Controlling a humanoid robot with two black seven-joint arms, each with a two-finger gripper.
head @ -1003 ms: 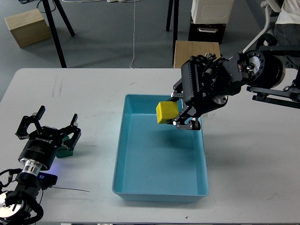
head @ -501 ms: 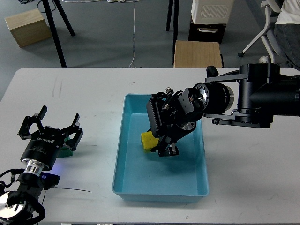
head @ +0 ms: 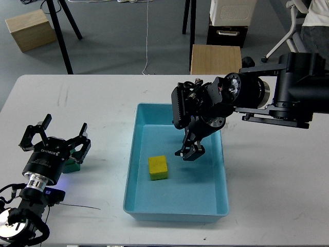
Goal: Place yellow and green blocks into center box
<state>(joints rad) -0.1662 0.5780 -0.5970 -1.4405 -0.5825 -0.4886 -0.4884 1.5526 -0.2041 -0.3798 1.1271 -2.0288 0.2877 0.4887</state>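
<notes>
The yellow block (head: 158, 168) lay loose on the floor of the blue box (head: 134, 154), toward its 8 o'clock side. The right tool (head: 189, 152) hung empty above the box, fingers parted. The left tool (head: 55, 140) stood spread wide over the green block (head: 72, 165) on the surface (head: 272, 170).
</notes>
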